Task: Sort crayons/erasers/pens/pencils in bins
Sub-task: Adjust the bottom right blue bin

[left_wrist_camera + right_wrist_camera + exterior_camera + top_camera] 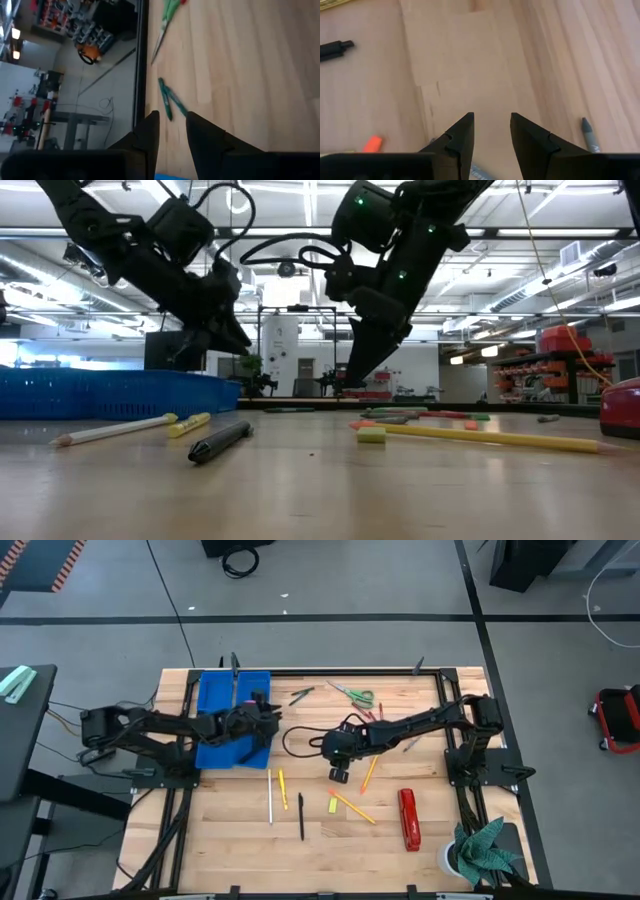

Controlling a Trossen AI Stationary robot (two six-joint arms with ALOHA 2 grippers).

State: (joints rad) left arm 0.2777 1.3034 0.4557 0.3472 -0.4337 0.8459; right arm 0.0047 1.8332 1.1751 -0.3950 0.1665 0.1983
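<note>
Blue bins (235, 720) stand at the table's far left. My left gripper (270, 722) hovers open just right of them, holding nothing; its wrist view shows two green sticks (167, 97) lying ahead on the wood. My right gripper (340, 775) hangs open above bare wood at mid-table, pointing down. Lying flat near the front are a white pencil (269, 797), a yellow pencil (283, 788), a black pen (300, 816), a yellow eraser (332, 805) and an orange-yellow pencil (353, 806). An orange pencil (369, 775) lies right of the right gripper.
Green-handled scissors (352, 693) lie at the far middle and a red stapler (409, 818) at the near right. A potted plant (485, 850) stands at the near right corner. A grey marker (588, 134) and an orange-red piece (372, 144) lie beside the right gripper.
</note>
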